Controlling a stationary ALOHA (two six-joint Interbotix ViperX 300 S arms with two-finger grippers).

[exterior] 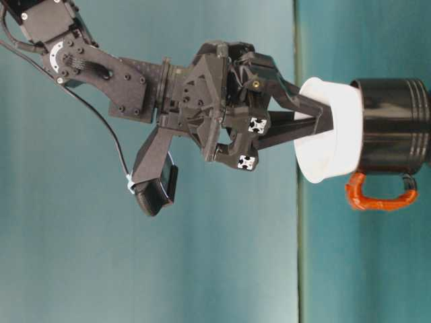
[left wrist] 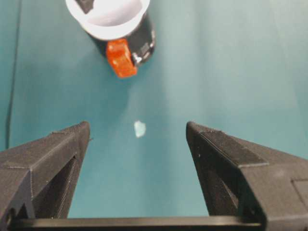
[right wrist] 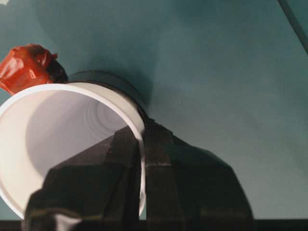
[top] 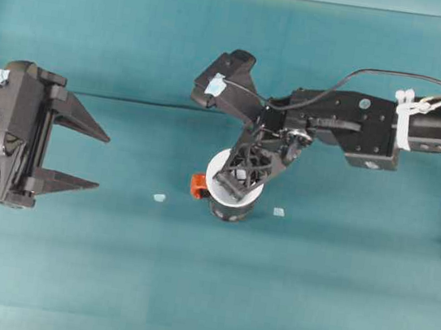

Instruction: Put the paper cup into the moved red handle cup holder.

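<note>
Lowering the cup (top: 223, 174) into the holder (top: 235, 209), near the middle of the surface (top: 108, 264). Seated only partly: in the table-level view, white rim and upper wall above the black holder, lower part already inside. Pinched at the rim wall by the right tool (right wrist: 143, 154), one finger inside the cup, one outside, closed on the thin paper.

To do well: press straight down, with the cup axis kept in line with the holder axis. Gentle pinch only, since thin paper probably dents under hard force. Probably no full drop, as the wide rim looks broader than the holder mouth. Release only when settled and level. Then open and lift straight up, so as not to drag the cup out again or tip the holder. Care also with the outside finger, close to the holder rim.

Left tool (top: 70, 152) at the left side, well apart, jaws wide, holding nothing.

Cup: plain white, tapered, round wide rim, smooth and empty inside, faint rings near the bottom. Holder: glossy black, round, upright on the surface, with red-orange handle (top: 199, 185) pointing toward the left tool.
</note>
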